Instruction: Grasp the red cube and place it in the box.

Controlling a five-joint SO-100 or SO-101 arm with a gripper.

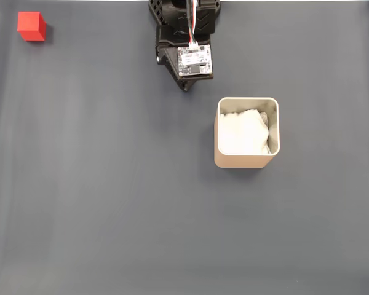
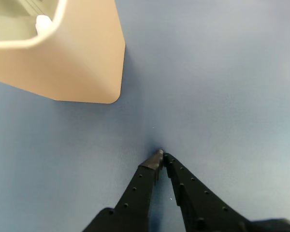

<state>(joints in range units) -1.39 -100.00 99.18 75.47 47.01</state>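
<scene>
Two black fingertips of the gripper (image 2: pixel 161 155) meet, holding nothing, over bare dark grey mat (image 1: pixel 111 203) — the grasp is not begun. The small bright red cube (image 1: pixel 31 26) sits far left in the fixed view, well apart from the beige thin-walled box (image 1: pixel 246 161) — white padding (image 1: pixel 243 132) inside, presumably to cushion a drop.

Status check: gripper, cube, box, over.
Gripper shut, empty, above the mat. Red cube untouched, far left corner in fixed view. Box holds padding alone. Path clear.
</scene>
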